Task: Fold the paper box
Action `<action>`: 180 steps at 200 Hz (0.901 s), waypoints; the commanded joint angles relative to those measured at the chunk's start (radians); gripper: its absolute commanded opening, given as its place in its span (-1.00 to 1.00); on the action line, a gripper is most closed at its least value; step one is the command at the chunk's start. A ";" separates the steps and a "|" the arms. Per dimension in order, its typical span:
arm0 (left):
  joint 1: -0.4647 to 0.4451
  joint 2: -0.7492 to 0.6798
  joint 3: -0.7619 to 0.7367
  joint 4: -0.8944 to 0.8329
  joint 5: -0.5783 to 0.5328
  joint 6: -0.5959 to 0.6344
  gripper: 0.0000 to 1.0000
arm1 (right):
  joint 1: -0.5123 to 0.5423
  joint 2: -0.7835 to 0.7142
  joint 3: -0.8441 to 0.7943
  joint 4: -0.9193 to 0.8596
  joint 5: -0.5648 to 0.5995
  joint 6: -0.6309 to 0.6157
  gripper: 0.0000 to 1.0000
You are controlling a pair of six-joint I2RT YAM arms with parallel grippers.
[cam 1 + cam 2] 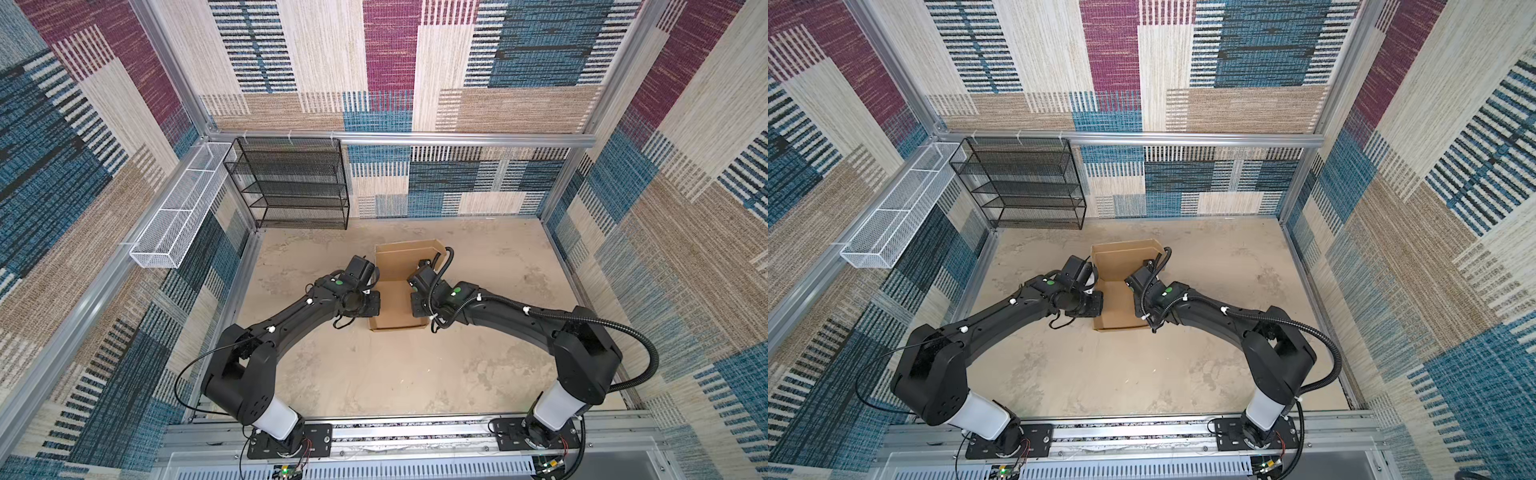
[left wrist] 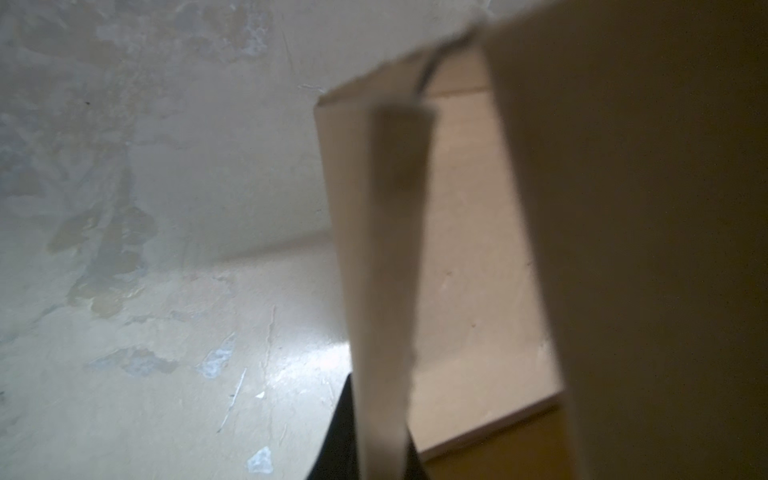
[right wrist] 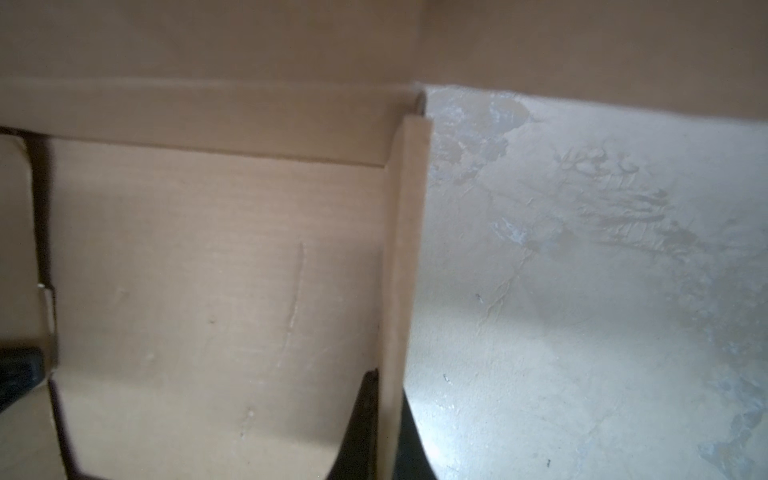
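The paper box [image 1: 395, 309] [image 1: 1115, 303] is a brown cardboard mailer on the table's middle, with its side walls up and its lid panel [image 1: 405, 257] standing at the back. My left gripper [image 1: 376, 303] [image 2: 380, 436] is shut on the box's left side wall [image 2: 386, 249], which runs edge-on between the black fingers [image 2: 336, 440]. On the opposite side my right gripper [image 1: 415, 305] [image 3: 388, 428] is shut on the right wall [image 3: 403, 249], with one finger inside the box and one outside. The box floor [image 3: 208, 270] lies bare.
A black mesh rack [image 1: 291, 183] stands at the back left, and a white wire basket [image 1: 178, 212] hangs on the left wall. Aluminium rails frame the worn sandy tabletop [image 1: 374, 374]. Patterned fabric walls enclose the back, left and right sides.
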 commanded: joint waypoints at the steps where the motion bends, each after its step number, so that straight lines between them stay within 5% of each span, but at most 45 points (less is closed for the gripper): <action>1: -0.020 0.018 0.024 -0.042 -0.032 -0.007 -0.91 | 0.017 0.009 0.027 0.068 -0.018 0.032 -0.97; 89: -0.041 0.079 0.039 -0.072 -0.185 -0.113 -1.00 | 0.044 0.023 0.052 0.036 -0.009 0.142 -0.82; 180: -0.041 0.081 0.007 -0.048 -0.188 -0.148 -0.93 | 0.043 0.039 0.024 0.063 -0.011 0.164 -0.84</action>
